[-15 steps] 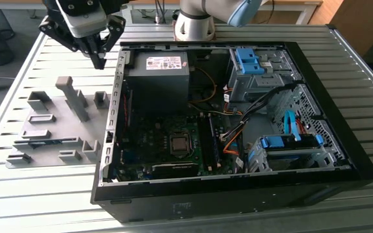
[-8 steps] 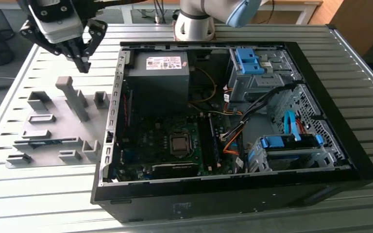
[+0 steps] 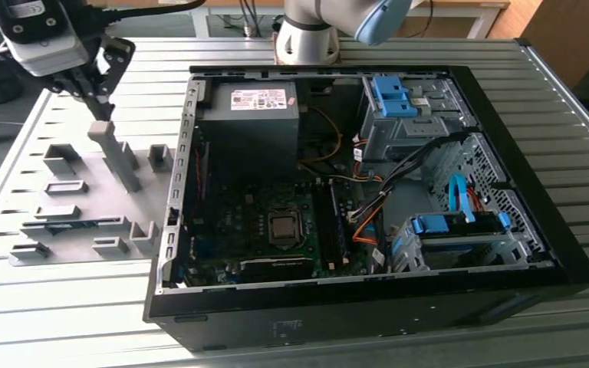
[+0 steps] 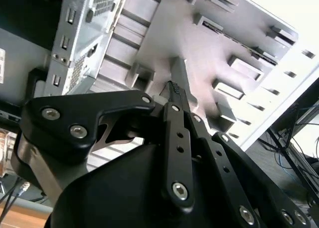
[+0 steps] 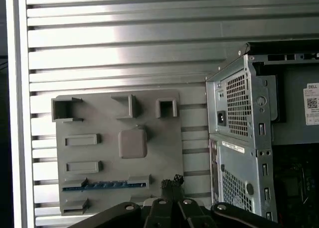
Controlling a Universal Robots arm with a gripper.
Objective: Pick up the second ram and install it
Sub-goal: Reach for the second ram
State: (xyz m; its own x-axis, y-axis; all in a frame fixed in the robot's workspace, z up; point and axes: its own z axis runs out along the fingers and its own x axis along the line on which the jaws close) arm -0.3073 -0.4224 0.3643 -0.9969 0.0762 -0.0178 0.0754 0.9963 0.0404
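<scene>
**End effector [image 3: 98, 107] hovers empty, pickup pending**

Fingers [image 5: 178, 180] look closed on nothing, hanging over the flat grey plastic holder plate [image 5: 164, 143] beside the open black computer case [image 3: 570, 268]. The second ram [image 5: 99, 185], a slim blue-green stick, stands edge-up in a slot nearby. Pickup stage, I judge: grasping calls for opened fingers aligned with its length.
</scene>
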